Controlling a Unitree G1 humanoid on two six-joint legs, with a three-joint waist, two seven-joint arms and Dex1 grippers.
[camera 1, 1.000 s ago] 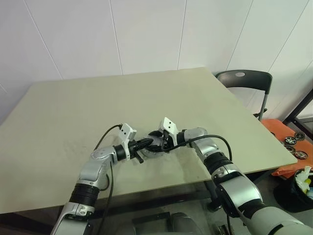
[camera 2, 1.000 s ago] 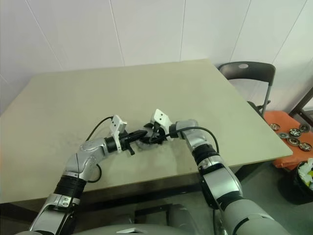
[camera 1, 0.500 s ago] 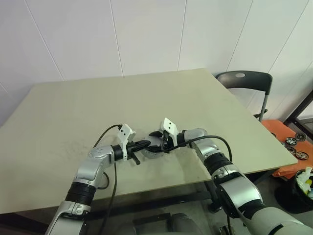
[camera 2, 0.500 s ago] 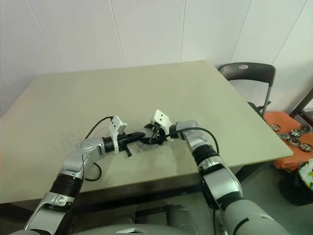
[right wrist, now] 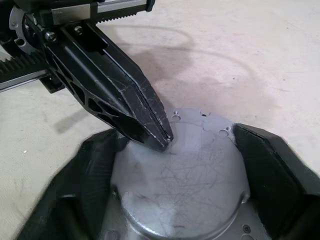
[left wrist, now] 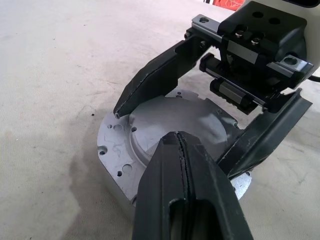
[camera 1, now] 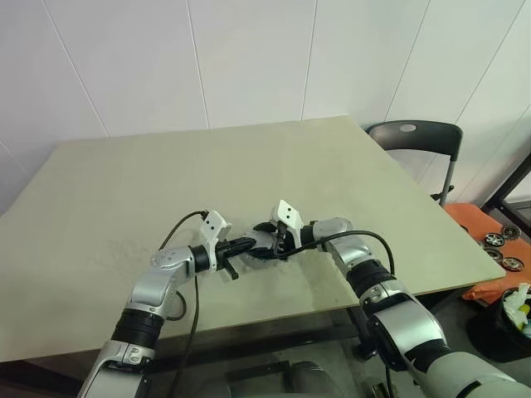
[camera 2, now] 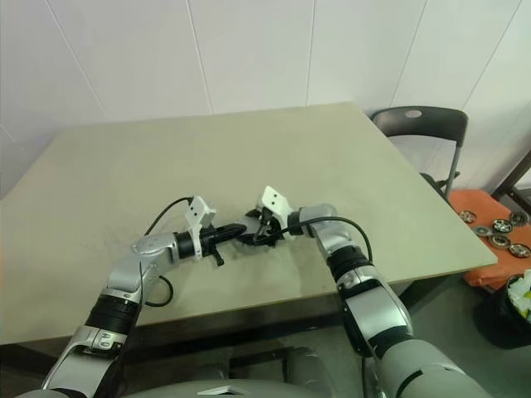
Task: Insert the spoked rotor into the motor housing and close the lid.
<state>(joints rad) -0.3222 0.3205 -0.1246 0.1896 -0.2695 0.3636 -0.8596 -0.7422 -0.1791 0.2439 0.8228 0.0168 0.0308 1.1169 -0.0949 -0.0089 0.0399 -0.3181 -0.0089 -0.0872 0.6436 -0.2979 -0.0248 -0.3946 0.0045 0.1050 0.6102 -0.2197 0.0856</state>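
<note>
The round silver lid (left wrist: 172, 117) lies flat on the motor housing, of which a silvery side wall (left wrist: 116, 186) shows; its windings are covered. The spoked rotor is hidden. My left gripper (left wrist: 177, 136) is shut, and its tip rests on the lid's top near the middle. My right gripper (right wrist: 186, 152) reaches in from the opposite side and is open. Its two black fingers (right wrist: 272, 167) stand on either side of the lid's raised centre, with a small gap at one fingertip. Both grippers meet at the stack (camera 1: 262, 253) near the table's front edge.
The stack sits on a beige table (camera 1: 124, 191) with bare surface all around. A dark chair (camera 1: 415, 137) stands past the table's right corner. On the floor to the right lies an orange tray (camera 1: 489, 240) with several wheel-like parts.
My left elbow has swung outward to the left. Both grippers have stayed at the lid, the left tip still on top.
</note>
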